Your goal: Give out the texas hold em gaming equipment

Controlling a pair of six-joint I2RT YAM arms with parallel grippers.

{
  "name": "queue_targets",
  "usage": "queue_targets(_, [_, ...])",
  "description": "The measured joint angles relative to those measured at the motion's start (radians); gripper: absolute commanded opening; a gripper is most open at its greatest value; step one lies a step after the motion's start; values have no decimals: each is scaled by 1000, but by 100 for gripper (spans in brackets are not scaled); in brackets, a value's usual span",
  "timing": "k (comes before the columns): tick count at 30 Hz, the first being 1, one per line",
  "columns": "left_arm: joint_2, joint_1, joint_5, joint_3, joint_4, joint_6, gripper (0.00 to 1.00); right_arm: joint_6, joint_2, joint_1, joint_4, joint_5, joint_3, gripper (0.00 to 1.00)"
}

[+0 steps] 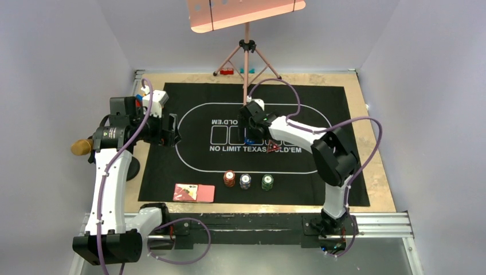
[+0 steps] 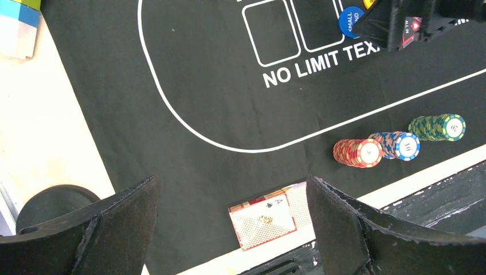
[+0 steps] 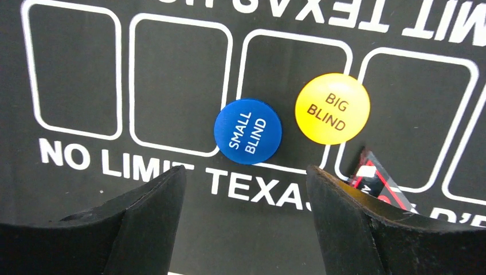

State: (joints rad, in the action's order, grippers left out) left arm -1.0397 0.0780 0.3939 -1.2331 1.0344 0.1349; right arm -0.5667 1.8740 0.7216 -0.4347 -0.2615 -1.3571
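Note:
Three stacks of striped poker chips stand near the mat's front edge: red, blue, green; the left wrist view shows them too. Pink-red-backed cards lie at the front left, an ace face up on top. A blue SMALL BLIND button and a yellow BIG BLIND button lie on the printed boxes. The dark red-marked triangle lies beside my right finger. My right gripper is open and empty, just near of the blue button. My left gripper is open and empty, held high over the mat's left side.
The black printed mat covers most of the tan board. Colourful toy blocks sit off the mat at the far left. A round black base stands left of the mat. A tripod stands at the back.

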Motion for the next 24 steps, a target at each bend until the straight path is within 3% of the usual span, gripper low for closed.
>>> queue_targets(10, [-1, 0, 3, 3, 4, 8, 100, -56, 133, 6, 1, -4, -38, 76])
queue_targets(24, [8, 0, 3, 3, 6, 7, 100, -86, 177, 12, 13, -9, -93, 67])
